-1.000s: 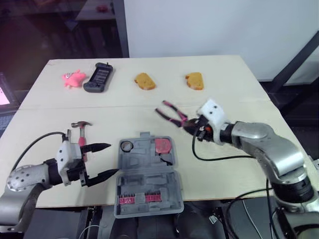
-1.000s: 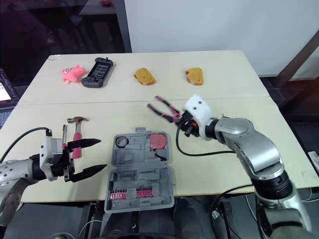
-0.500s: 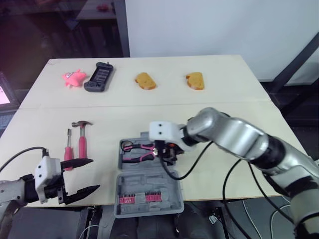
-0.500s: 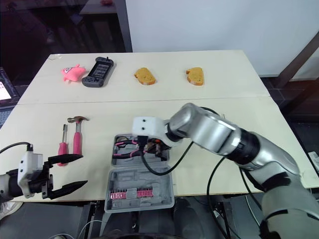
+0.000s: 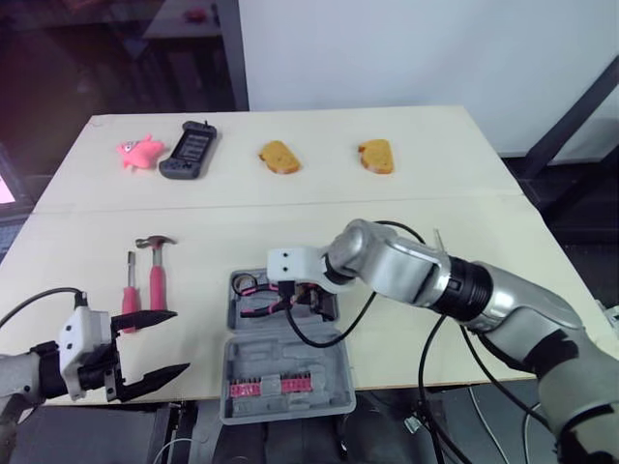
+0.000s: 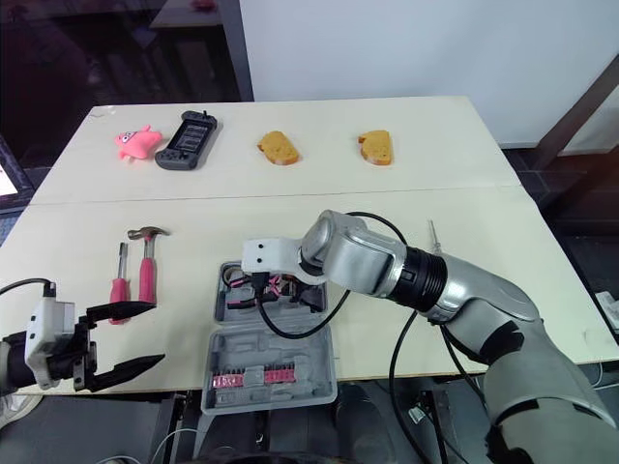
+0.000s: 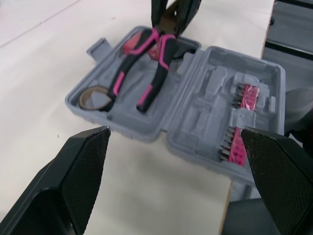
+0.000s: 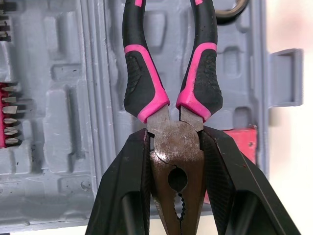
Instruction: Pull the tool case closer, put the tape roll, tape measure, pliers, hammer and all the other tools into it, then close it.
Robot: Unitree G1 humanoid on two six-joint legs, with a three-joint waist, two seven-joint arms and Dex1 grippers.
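**What your table is carrying**

Your pale table holds a pink toy along its far edge, with a black handheld device just beside it. A bread piece and a second bread piece lie further right. On the near left, a hammer and a screwdriver lie side by side. The open tool case sits at the front edge. A thin tool lies well to its right.

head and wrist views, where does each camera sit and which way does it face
Eye views: on the head, facing forward and down over both arms at the table.
Left wrist view: along the open left gripper toward the tool case.
Right wrist view: along the right gripper, down onto the pliers it grips.
Shared: pliers and tool case in all.
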